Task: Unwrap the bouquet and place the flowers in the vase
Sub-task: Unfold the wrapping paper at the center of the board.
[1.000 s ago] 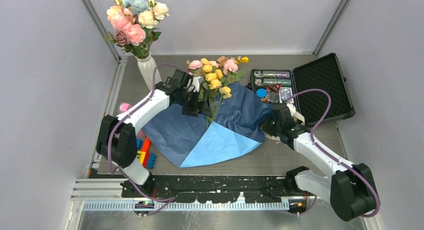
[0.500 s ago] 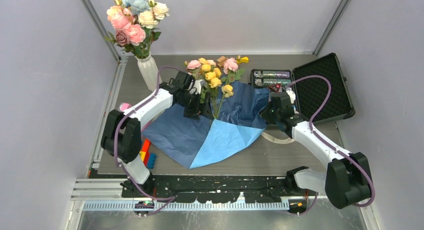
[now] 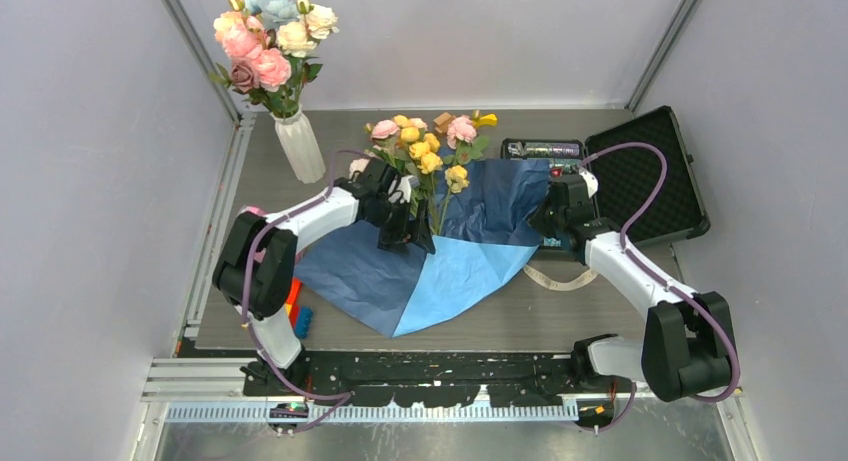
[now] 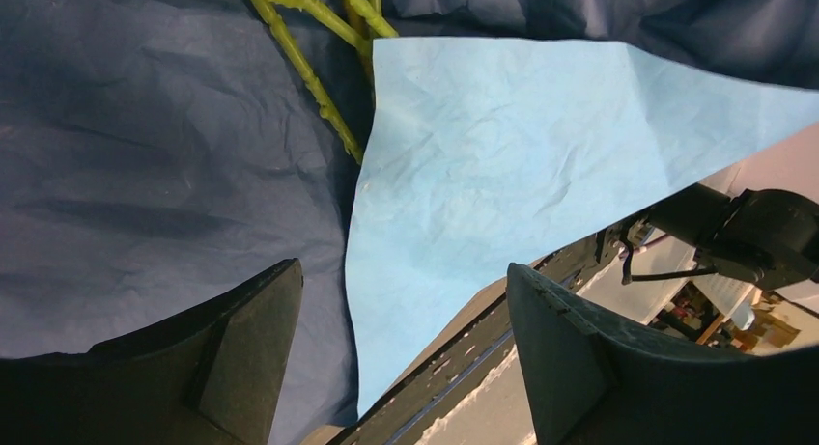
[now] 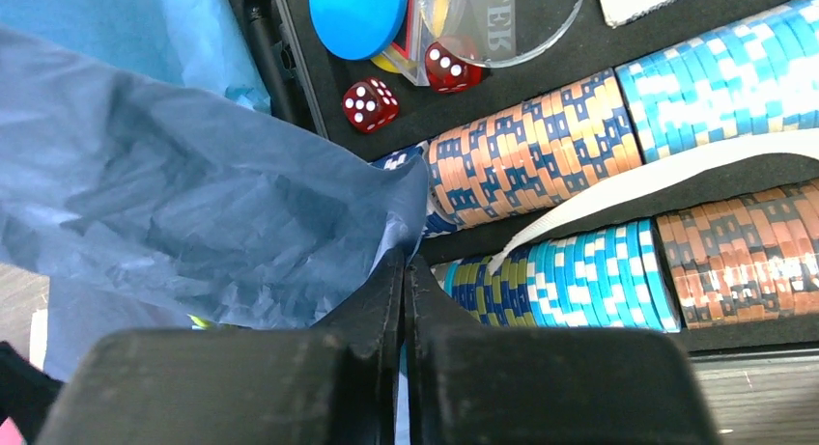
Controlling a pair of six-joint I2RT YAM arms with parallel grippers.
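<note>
Only right wrist shows right jaws pinching paper wrap (image 5: 193,204) over poker chips (image 5: 541,165); left jaws apart near stems (image 4: 319,97).

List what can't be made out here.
- Top view: lower stems of the flowers, behind the left end effector.
- Left wrist view: blooms cut off at the top edge; only stems show.
- Top view: part of the chip case tray, under the paper wrap.
- Top view: vase mouth, hidden by its big blooms.
</note>
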